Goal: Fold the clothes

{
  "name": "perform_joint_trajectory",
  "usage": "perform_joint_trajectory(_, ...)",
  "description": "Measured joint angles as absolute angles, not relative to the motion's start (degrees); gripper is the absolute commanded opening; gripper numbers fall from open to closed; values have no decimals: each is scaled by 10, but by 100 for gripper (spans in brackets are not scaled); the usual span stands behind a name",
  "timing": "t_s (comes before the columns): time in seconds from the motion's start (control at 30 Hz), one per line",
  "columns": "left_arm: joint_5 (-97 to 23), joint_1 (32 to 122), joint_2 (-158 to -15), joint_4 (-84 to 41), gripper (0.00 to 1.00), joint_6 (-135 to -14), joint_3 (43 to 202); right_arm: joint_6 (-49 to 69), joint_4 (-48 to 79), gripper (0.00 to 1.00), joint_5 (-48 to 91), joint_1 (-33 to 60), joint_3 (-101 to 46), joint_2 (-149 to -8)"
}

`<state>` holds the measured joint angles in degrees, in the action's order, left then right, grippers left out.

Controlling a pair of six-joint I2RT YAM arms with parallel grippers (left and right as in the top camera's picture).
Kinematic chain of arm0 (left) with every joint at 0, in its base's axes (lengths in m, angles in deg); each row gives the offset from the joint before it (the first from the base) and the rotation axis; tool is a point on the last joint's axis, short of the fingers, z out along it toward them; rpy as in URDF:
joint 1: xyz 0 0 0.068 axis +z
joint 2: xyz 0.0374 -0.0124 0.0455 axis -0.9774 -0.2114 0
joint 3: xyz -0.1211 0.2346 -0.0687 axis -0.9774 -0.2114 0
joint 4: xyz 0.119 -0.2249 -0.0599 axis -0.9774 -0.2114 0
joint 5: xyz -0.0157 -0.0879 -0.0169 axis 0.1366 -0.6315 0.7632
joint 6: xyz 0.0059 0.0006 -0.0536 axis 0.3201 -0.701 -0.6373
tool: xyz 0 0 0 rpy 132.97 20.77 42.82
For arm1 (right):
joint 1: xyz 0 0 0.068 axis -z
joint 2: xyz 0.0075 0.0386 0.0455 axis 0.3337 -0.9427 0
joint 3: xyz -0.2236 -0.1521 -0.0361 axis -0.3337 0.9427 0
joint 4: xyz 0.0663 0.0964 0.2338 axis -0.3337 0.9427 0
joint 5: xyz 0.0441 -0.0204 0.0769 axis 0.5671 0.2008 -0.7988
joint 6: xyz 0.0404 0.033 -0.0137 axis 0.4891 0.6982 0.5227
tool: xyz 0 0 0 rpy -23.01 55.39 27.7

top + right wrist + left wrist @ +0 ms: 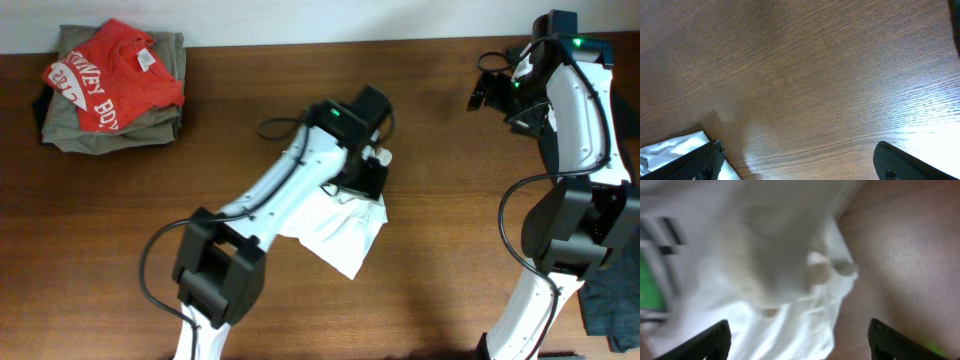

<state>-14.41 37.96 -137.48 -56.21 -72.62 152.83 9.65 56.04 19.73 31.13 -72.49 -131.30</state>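
Left end effector point(801, 341): two dark fingertips in the bottom corners of the left wrist view, jaws spread wide, nothing pinched between them. Directly beneath and ahead of it lies the white T-shirt point(775, 275), crumpled and blurred. A green label point(649, 287) shows at the far left, beyond one fingertip. Bare wooden worktop point(905, 255) lies on the other fingertip's side. Overhead, the same end effector point(372, 165) sits over the upper edge of the T-shirt point(345, 232), which lies bunched mid-worktop and spreads from under the end effector back along the arm. Right end effector point(795, 161): jaws fully apart, empty, above bare wood. A white scrap point(670, 147) sits beside one fingertip; cannot tell what it is. Overhead, the right end effector point(484, 92) is well apart from the T-shirt. Far to the left end effector's left is a folded pile: a red shirt point(115, 75) with white lettering on an olive garment point(110, 138). Dark cloth point(610, 300) lies behind the right arm.
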Motion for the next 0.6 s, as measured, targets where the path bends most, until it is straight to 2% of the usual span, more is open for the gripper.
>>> perform_joint_trajectory(0.2, -146, 345, -1427, -539, 86, -726, 1520, 96, 560, 99, 197, 311, -725, -1313)
perform_joint_trajectory(0.23, -146, 345, -1437, -523, 82, -724, 1520, 96, 560, 99, 198, 311, -725, -1313)
perform_joint_trajectory(0.33, -146, 345, -1460, -513, 0, -718, 1519, 97, 561, 99, 198, 311, -725, -1313)
perform_joint_trajectory(0.47, -146, 345, -1460, -540, 0, -713, 1526, 97, 560, 99, 198, 311, -725, -1313)
perform_joint_trajectory(0.6, -146, 345, -1459, -607, 0, -707, 1611, 96, 560, 99, 197, 311, -725, -1313)
